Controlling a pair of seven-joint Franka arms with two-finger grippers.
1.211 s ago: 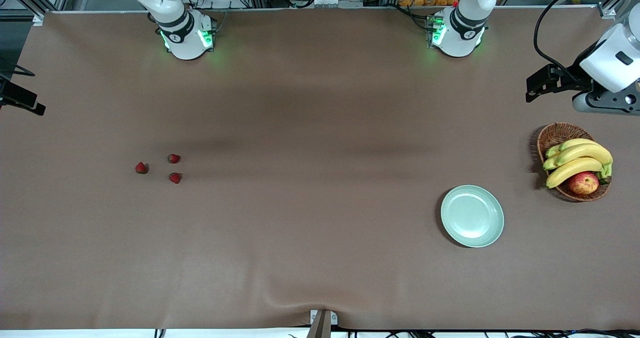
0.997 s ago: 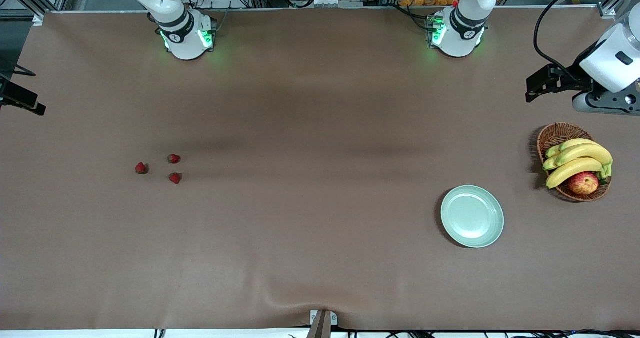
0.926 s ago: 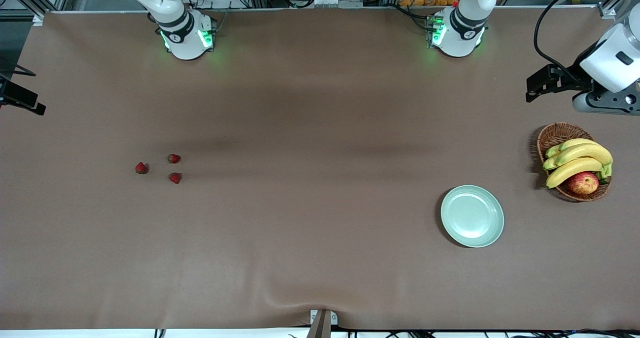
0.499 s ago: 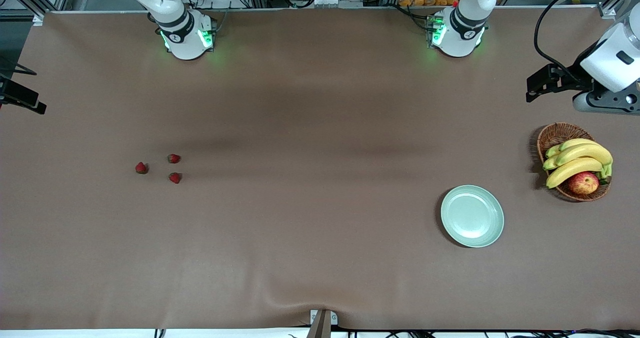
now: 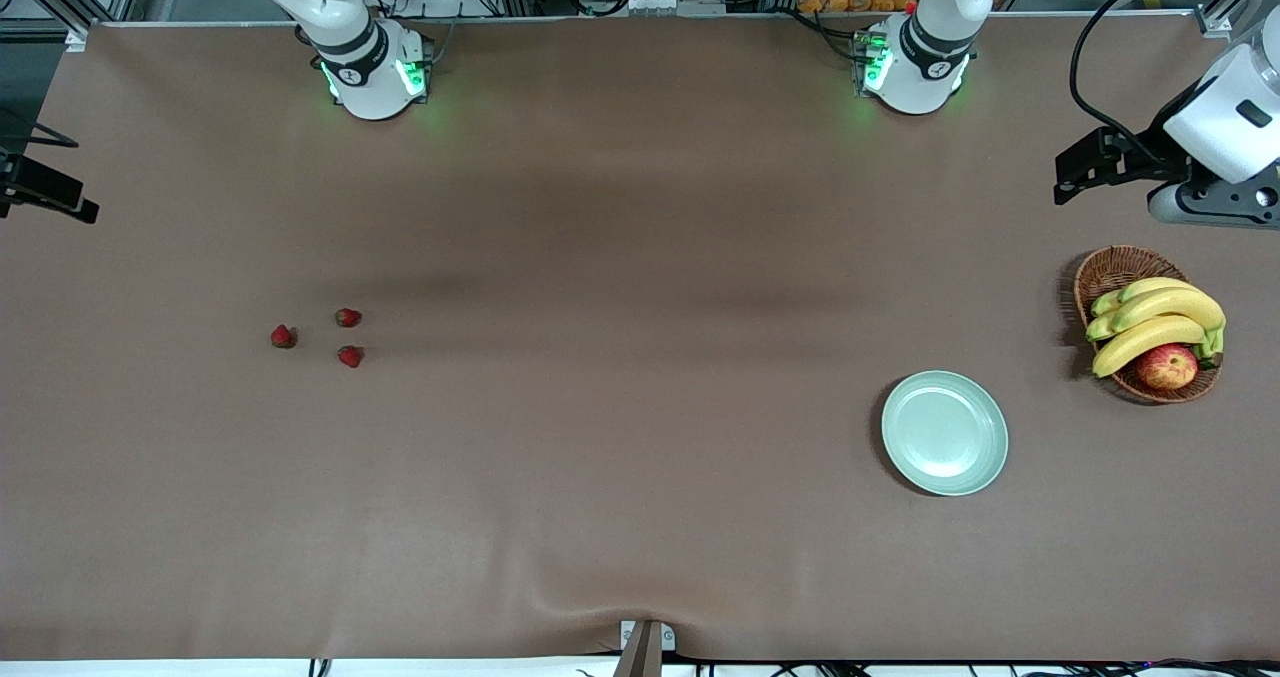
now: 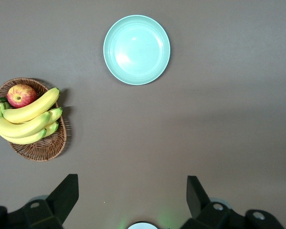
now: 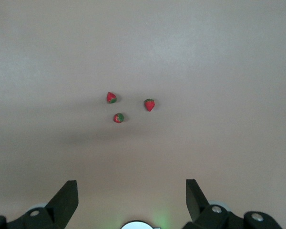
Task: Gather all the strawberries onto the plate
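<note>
Brown cloth is being seen stretched over the desk (image 5: 640,517). 3 strawberries (image 5: 349,356) are lying in a loose cluster toward the right arm's end, at about 9 o'clock in the front view, none touching another. The pale mint-green plate (image 5: 944,433) is sitting bare at about 4 o'clock, toward the left arm's end, well apart from the berries. A wicker basket (image 5: 1112,269) holding bananas (image 5: 1160,319) and an apple (image 5: 1166,366) is standing near the plate, closer to the desk's edge at 3 o'clock. The left gripper (image 6: 132,200) is being held high over the desk with its fingers spread wide apart, the plate and basket showing below it. The right gripper (image 7: 132,199) is being held high over the strawberries (image 7: 118,118), fingers likewise spread apart and holding nothing.
</note>
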